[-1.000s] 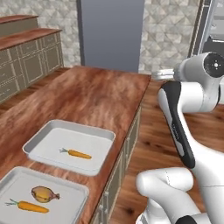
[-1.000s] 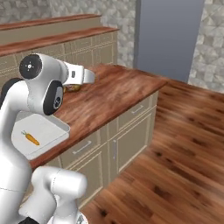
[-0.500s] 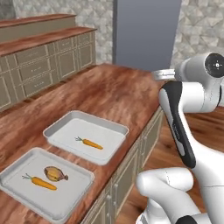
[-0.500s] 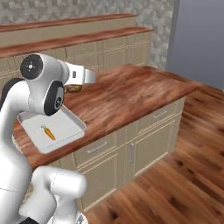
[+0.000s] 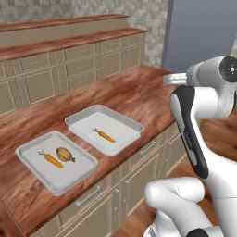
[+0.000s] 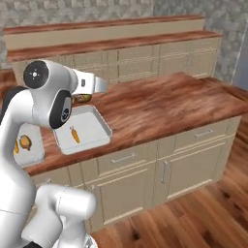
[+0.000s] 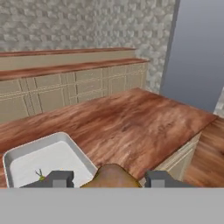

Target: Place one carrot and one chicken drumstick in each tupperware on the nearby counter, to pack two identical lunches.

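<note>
Drumstick (image 7: 111,176): brown, seen between the two finger tips of the jaws (image 7: 107,179), apparently gripped, above the desk (image 5: 139,95). Larger tray (image 5: 121,119): one carrot (image 5: 106,135) inside. Smaller tray (image 5: 32,147): carrot (image 5: 52,160) and drumstick (image 5: 65,154) laid side by side.

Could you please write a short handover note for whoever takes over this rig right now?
Pincer: shut on a chicken drumstick, held above the counter beside the farther tupperware tray.
Nearer tray: one carrot and one drumstick, so that lunch is packed.
Farther tray: a carrot alone.
Left: set the held drumstick into the farther tray, then release.
</note>
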You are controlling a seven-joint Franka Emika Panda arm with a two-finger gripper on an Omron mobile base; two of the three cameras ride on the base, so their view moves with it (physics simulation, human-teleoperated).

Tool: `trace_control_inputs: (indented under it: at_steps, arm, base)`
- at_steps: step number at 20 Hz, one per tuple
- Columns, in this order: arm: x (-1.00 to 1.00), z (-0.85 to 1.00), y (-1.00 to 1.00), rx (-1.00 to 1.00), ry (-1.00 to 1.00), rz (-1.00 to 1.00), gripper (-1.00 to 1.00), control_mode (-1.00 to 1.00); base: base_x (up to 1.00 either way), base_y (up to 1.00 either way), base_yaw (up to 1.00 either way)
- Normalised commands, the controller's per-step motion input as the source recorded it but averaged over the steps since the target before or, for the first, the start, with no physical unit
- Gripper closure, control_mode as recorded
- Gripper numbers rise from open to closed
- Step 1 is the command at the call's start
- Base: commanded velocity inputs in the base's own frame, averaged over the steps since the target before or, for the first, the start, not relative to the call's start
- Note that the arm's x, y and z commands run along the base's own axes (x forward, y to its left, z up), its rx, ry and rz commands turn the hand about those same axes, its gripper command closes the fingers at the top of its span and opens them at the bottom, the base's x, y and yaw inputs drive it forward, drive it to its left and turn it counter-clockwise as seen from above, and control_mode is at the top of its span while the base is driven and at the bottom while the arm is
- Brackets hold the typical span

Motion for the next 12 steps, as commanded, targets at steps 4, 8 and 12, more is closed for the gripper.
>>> trace_control_inputs:
  at_steps: [4, 8, 12]
  arm:
    - [0.00, 0.00, 0.00, 0.00, 0.00, 0.00, 1.00, 1.00]
    - [0.00, 0.00, 0.00, 0.00, 0.00, 0.00, 1.00, 1.00]
    - [0.00, 0.00, 0.00, 0.00, 0.00, 0.00, 1.00, 1.00]
  base:
    - [0.00, -0.52, 0.47]
    - [0.14, -0.60, 0.47]
    - [0.38, -0.53, 0.46]
